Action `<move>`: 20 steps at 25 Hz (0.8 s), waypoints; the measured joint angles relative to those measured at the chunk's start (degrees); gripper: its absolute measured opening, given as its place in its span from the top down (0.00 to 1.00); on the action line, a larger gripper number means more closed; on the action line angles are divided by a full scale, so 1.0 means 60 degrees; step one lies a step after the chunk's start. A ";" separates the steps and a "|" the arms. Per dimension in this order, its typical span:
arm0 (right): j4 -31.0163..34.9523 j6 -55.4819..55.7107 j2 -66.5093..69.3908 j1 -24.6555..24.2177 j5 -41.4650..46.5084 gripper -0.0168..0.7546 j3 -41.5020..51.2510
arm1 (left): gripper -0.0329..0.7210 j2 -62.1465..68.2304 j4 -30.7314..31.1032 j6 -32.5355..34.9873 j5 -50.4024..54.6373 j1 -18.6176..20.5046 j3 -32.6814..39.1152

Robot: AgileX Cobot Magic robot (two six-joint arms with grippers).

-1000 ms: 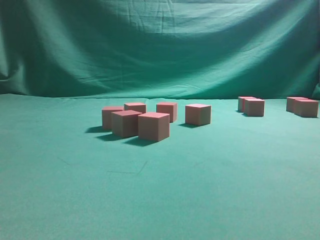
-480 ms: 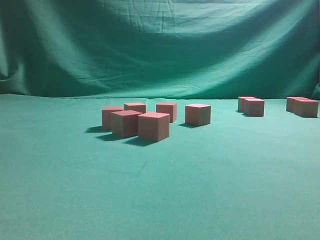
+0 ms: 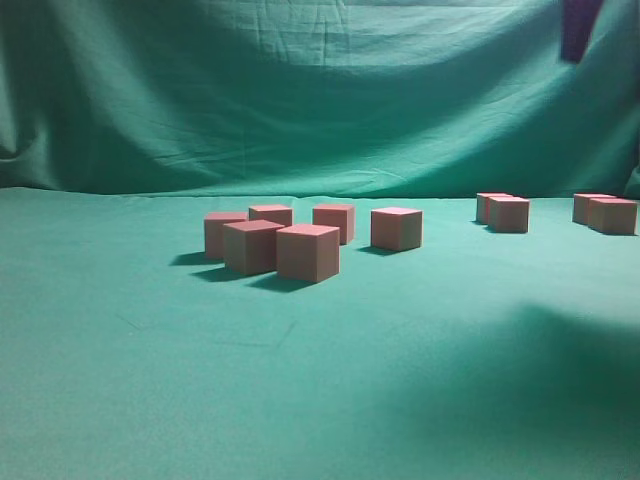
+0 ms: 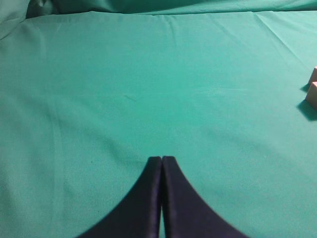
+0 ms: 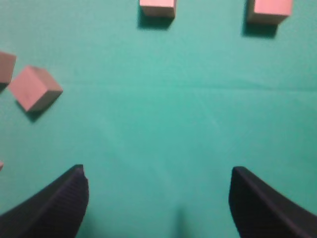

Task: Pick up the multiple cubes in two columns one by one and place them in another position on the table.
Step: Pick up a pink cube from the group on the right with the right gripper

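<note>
Several pinkish-red cubes stand on the green table (image 3: 150, 380). A cluster sits left of centre, with the front cube (image 3: 307, 252) nearest and a single cube (image 3: 396, 228) at its right. Two pairs stand at the far right, one pair (image 3: 508, 214) and another (image 3: 611, 216). A dark part of my right gripper (image 3: 578, 35) hangs at the top right, high above the table. In the right wrist view it (image 5: 157, 173) is open and empty over bare cloth, with cubes ahead (image 5: 157, 7) (image 5: 270, 10) and one at the left (image 5: 34, 88). My left gripper (image 4: 162, 158) is shut and empty.
The green backdrop (image 3: 320, 100) hangs behind the table. A broad dark shadow (image 3: 540, 370) lies on the cloth at the front right. Two cubes (image 4: 313, 94) show at the right edge of the left wrist view.
A dark part of my right gripper has come into the exterior view at the top right, and a shadow has spread over the cloth at the front right. The cubes have not moved.
</note>
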 joint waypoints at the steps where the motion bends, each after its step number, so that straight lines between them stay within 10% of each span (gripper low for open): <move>1: 0.0001 -0.0062 0.0505 0.0000 -0.0047 0.22 -0.0406 | 0.96 0.0000 0.0000 0.0000 0.0000 0.0000 0.0000; 12: -0.0290 -0.0459 0.4741 0.0000 0.0111 0.22 -0.5025 | 0.96 0.0000 0.0000 0.0000 0.0000 0.0000 0.0000; 20: -0.0296 -0.0500 0.6108 0.0000 0.0452 0.22 -0.5696 | 0.96 0.0000 0.0000 0.0000 0.0000 0.0000 0.0000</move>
